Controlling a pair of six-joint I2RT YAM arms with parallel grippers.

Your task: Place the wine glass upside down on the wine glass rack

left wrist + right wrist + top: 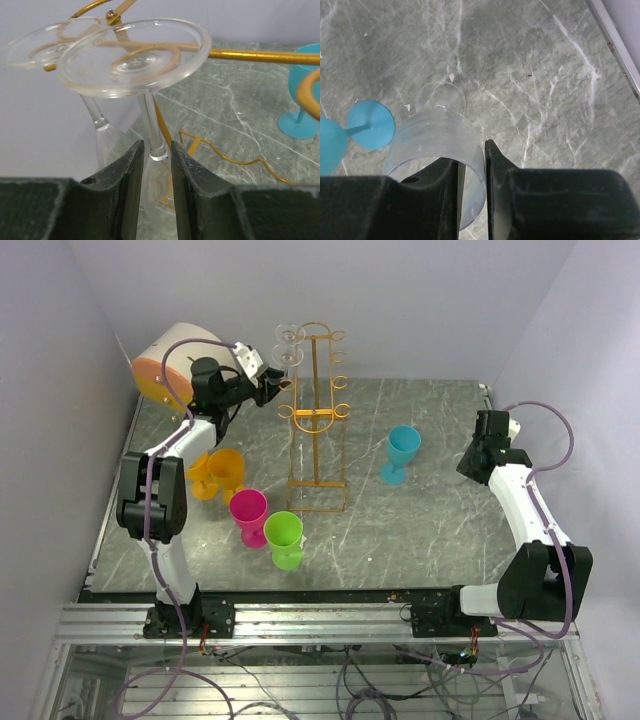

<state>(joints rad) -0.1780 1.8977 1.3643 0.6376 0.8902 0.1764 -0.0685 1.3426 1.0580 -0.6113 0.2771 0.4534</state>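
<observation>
Fingers (127, 185) — left hand (156, 145) — flank wine glass (132, 55) stem.

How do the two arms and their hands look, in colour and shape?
The left arm and right arm have white links, bulky black joints and a looping mauve cable. The left hand and right hand each have two flat black fingers.

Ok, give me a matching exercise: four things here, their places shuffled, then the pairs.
Things
1. turquoise plastic goblet
2. lime-green plastic goblet
3. nearer clear stemmed wine glass, hung foot-up
4. cream drum with an orange face

Places
A. far left corner of the grey marble table
B. right of the gold wire rack
C. stem between the left pincer's fingers
D. beside the pink plastic goblet

Pairs: 1-B, 2-D, 3-C, 4-A
</observation>
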